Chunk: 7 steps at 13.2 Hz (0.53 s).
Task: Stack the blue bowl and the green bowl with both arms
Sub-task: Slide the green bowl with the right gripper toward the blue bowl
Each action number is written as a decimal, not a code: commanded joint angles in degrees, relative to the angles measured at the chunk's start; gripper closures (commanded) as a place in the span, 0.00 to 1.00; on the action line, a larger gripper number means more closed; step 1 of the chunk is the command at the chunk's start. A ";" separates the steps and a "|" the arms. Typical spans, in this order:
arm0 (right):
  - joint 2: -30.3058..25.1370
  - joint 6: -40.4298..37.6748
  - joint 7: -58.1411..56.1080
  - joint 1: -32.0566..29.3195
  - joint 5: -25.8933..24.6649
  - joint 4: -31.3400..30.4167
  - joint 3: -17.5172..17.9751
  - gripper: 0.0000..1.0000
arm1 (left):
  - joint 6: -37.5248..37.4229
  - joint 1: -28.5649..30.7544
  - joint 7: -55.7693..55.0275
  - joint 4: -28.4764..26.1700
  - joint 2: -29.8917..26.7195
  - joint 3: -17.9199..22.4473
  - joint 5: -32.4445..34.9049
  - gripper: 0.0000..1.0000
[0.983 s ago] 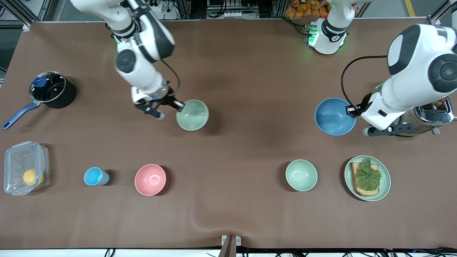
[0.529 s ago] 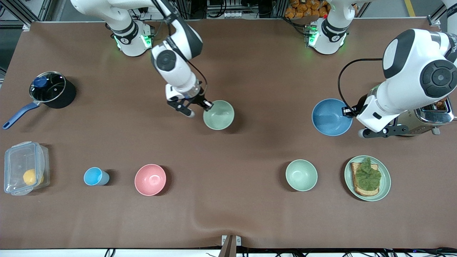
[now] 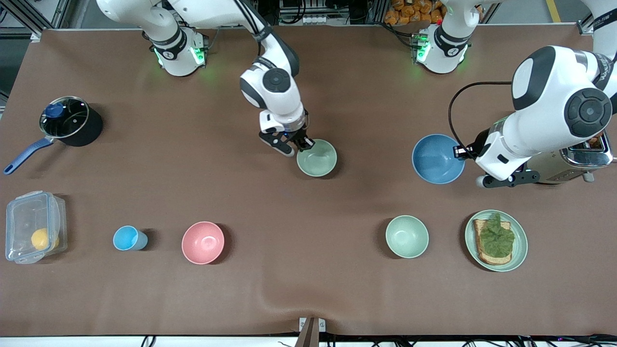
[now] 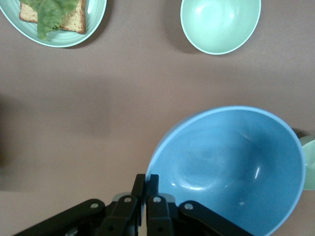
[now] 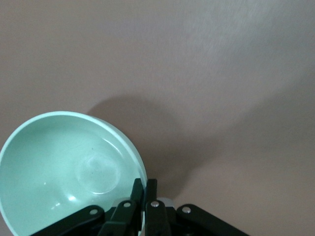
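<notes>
Tabletop (image 3: 337, 289) brown, wrinkled at its camera-side edge.

No label, brand, number or sign can be read on anything on the table or on its brown cover. The only lettering in sight is a small dark print on the white casing of the left arm (image 3: 605, 21) at the front view's upper corner, too small to make out.
</notes>
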 commanded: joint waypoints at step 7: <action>2.55 -1.05 5.29 1.98 -2.00 4.98 -0.84 0.52 | 0.85 -0.20 -2.50 -1.36 -0.76 -0.48 -1.56 1.00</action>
